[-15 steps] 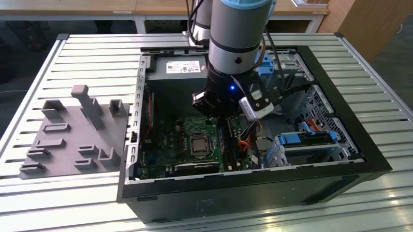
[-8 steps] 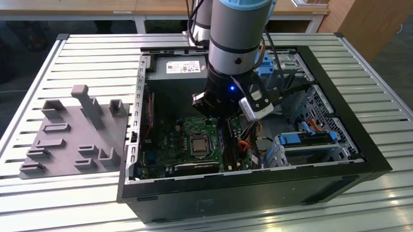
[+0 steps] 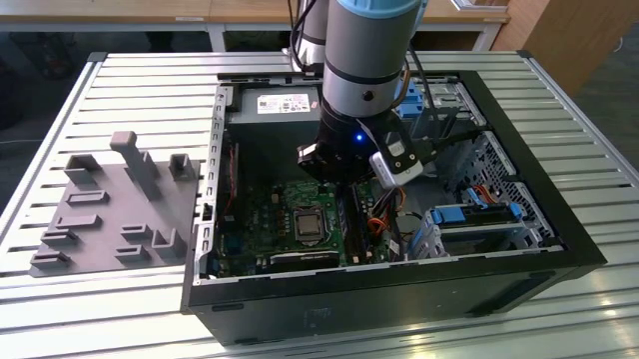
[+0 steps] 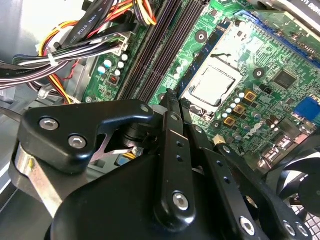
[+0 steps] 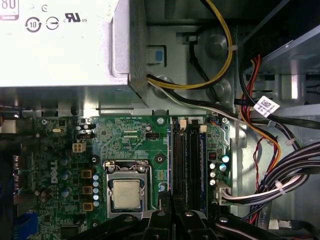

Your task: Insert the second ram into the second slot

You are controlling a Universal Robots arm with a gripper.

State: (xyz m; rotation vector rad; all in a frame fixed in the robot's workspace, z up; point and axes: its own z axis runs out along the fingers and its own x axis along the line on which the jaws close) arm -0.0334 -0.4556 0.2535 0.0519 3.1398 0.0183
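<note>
Gripper (image 3: 352, 178) hangs low inside the open computer case (image 3: 559, 247), right over the memory slots (image 5: 187, 165) beside the processor socket (image 5: 126, 192). In both wrist views its fingers (image 4: 172, 115) pinch together on a thin dark edge that I judge to be the second ram (image 5: 166, 200), upright, long axis along the slots. Seating looks begun or near done; I cannot tell if it has clicked home.
</note>
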